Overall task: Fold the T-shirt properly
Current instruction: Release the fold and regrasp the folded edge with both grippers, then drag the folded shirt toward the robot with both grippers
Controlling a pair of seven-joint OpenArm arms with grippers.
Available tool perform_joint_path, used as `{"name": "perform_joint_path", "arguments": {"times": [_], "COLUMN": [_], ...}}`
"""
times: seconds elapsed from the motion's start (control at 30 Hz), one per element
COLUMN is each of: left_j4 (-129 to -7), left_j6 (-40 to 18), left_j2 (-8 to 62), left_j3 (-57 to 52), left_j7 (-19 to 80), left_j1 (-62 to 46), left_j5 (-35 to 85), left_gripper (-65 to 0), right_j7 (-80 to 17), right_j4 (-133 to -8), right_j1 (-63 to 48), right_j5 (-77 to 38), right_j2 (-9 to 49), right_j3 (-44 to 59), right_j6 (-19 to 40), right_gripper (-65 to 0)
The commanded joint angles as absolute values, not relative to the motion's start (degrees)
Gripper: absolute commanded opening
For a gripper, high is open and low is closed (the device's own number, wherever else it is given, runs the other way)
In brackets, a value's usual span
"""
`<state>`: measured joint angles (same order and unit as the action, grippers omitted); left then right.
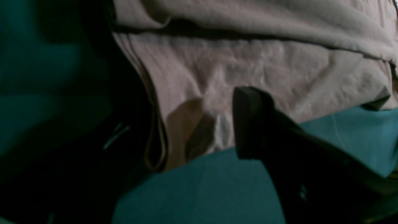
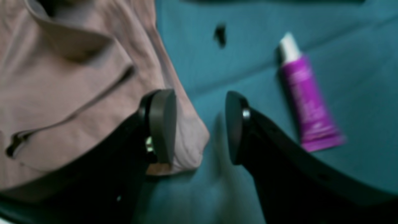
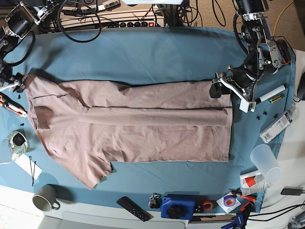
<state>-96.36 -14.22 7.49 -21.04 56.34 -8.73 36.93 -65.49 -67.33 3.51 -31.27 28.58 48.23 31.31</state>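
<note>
The pink-beige T-shirt [image 3: 133, 129] lies flat on the teal table cloth [image 3: 157, 52], its upper long edge folded inward, collar end at the left. My left gripper [image 3: 229, 89] is at the hem's far right corner. In the left wrist view it [image 1: 192, 124] is open, and the hem corner [image 1: 186, 102] lies between its dark fingers [image 1: 252, 121]. My right gripper [image 2: 200, 124] is open and well above the cloth. One finger [image 2: 161, 124] is over a shirt corner [image 2: 189, 140], the other over bare cloth. In the base view it [image 3: 10, 85] is at the far left edge.
A purple tube [image 2: 307, 96] lies on the cloth right of my right gripper. A mug [image 3: 45, 198], remote [image 3: 134, 208] and blue device [image 3: 177, 206] sit along the front edge. A plastic cup [image 3: 264, 162] and marker [image 3: 271, 93] are at the right. Cables and a power strip [image 3: 119, 19] are at the back.
</note>
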Motion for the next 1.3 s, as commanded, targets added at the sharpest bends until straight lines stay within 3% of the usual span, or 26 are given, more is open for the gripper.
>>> {"name": "perform_joint_path", "arguments": {"times": [0.0,0.33,0.63,0.7,0.77,0.9,1.0,1.03,1.27], "left_j4": [-96.1,-96.1,-96.1,-96.1,-96.1,-96.1,-96.1,-96.1,-96.4], "left_j6": [-13.6,-13.6,-13.6,-13.6,-13.6,-13.6,-13.6,-13.6,-13.6], "left_j2": [7.5,7.5,7.5,7.5,7.5,7.5,7.5,7.5,8.0], "left_j3": [-20.8,-20.8,-20.8,-20.8,-20.8,-20.8,-20.8,-20.8,-20.8], "left_j7": [60.4,60.0,60.0,59.5,59.0,57.5,56.6,56.5,58.5], "left_j1": [-9.4,-9.3,-9.3,-9.3,-9.3,-9.3,-9.3,-9.3,-9.3], "left_j5": [35.2,35.2,35.2,35.2,35.2,35.2,35.2,35.2,34.3], "left_gripper": [-28.6,-28.6,-28.6,-28.6,-29.7,-42.8,-61.9,-65.0,-65.0], "right_j7": [-63.8,-70.8,-71.7,-70.8,-70.8,-70.9,-70.9,-70.9,-69.9], "right_j4": [-66.5,-60.6,-60.6,-60.6,-60.6,-60.6,-60.6,-60.6,-60.8], "right_j1": [4.1,3.5,3.5,3.5,3.5,3.5,3.5,3.5,3.5], "right_j5": [-31.7,-43.7,-43.9,-43.9,-43.9,-43.9,-43.9,-43.9,-46.8], "right_j2": [30.3,30.0,30.0,30.0,30.0,30.0,30.0,30.1,30.2], "right_j3": [48.5,48.4,48.4,48.4,48.3,48.3,48.3,48.3,50.7], "right_j6": [31.5,39.4,39.8,39.8,39.8,39.6,39.5,39.3,39.9], "right_gripper": [-39.0,-39.0,-39.4,-43.4,-51.9,-65.0,-65.0,-65.0,-65.0]}}
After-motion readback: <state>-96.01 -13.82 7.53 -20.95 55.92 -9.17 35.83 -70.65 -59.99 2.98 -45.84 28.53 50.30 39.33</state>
